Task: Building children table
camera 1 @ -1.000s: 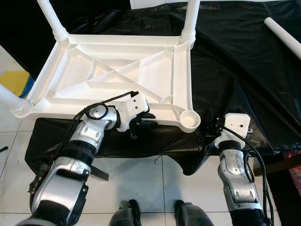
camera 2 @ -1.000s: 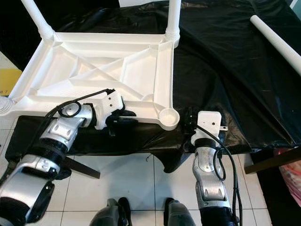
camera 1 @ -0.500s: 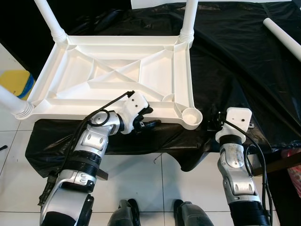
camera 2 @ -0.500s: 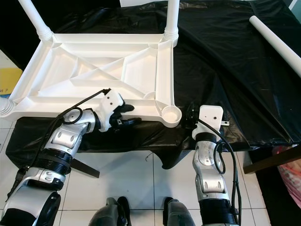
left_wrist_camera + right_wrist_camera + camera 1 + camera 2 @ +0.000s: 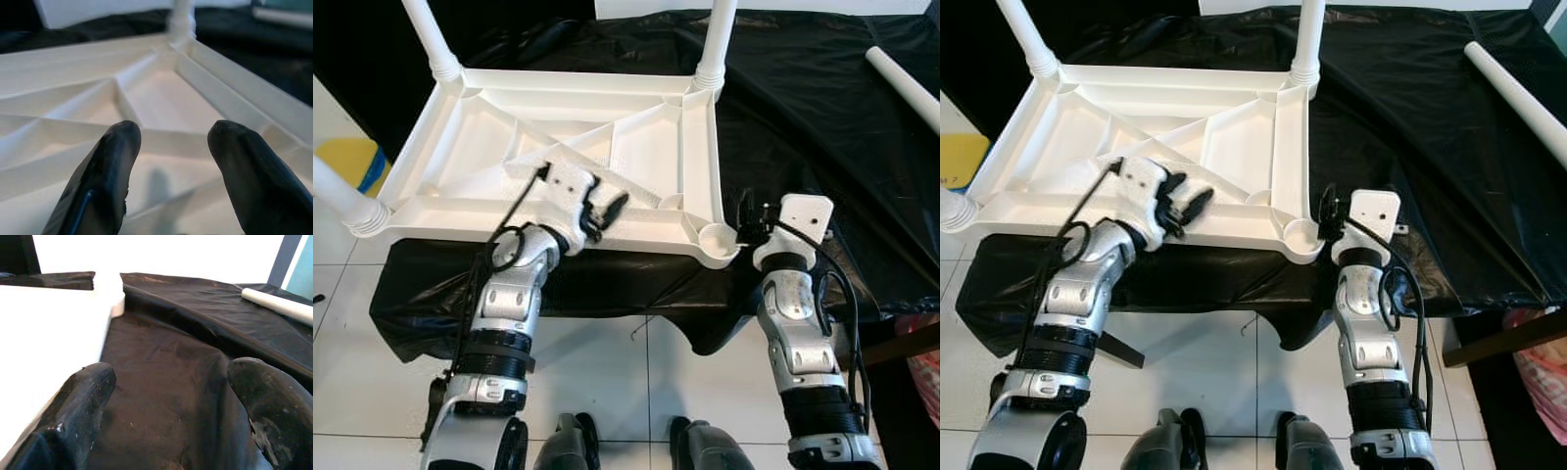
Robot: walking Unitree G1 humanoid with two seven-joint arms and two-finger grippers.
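Left gripper [image 5: 607, 208] is up over the near part of the upside-down white children's table [image 5: 636, 147], fingers spread apart with nothing between them; from the left wrist view the two black fingers [image 5: 110, 166] hang just above the ribbed underside, pointing toward a far corner where a leg [image 5: 180, 19] stands, and I can't tell if they actually touch the plastic; right gripper [image 5: 171, 426] sits just beside the table's near right corner, the one with the bare round leg socket [image 5: 716, 236], and its fingers are wide apart too, holding nothing; they point along the black plastic sheet [image 5: 803, 117] that covers the tabletop; the white table edge runs next to one finger; the children's table lies legs-up on that sheet, two legs [image 5: 717, 39] screwed in at the far corners, a third [image 5: 342, 196] at the near left corner hanging out over the tiled floor [image 5: 342, 294]; one loose white leg [image 5: 901, 78] lies on the sheet well off to the right; yellow thing [image 5: 352, 162] on the floor at left.
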